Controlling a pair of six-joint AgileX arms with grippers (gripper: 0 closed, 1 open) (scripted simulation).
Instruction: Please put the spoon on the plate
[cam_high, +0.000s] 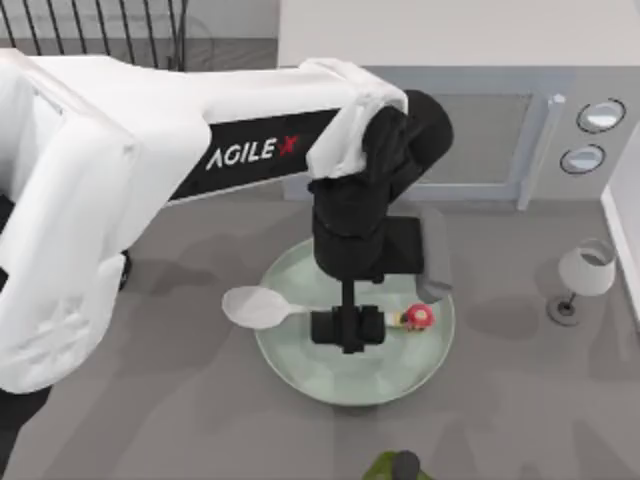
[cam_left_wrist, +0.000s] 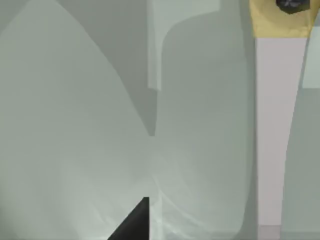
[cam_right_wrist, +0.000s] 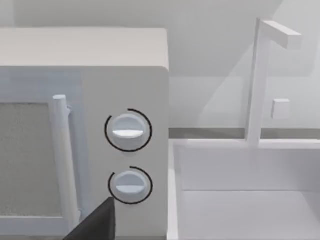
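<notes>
My left arm reaches over the table's middle. Its gripper (cam_high: 347, 327) hangs low over the pale green glassy plate (cam_high: 340, 385) and is not gripping the white spoon's slim handle. The spoon (cam_high: 258, 307) lies level across the plate. Its broad bowl sticks out past the plate's left rim, and its red mushroom ornament (cam_high: 418, 317) sits over the right part of the plate. The left wrist view shows the glassy plate (cam_left_wrist: 75, 125) from close up, with the pale handle (cam_left_wrist: 272, 125) beside it. A dark part of my right gripper (cam_right_wrist: 95, 225) faces a microwave.
A white microwave (cam_high: 470, 140) with two round knobs (cam_right_wrist: 128, 131) stands at the back. A small table lamp (cam_high: 583, 275) stands right of the plate. A green bottle top (cam_high: 398, 467) pokes in at the front edge. A white basin (cam_right_wrist: 245, 200) sits beside the microwave.
</notes>
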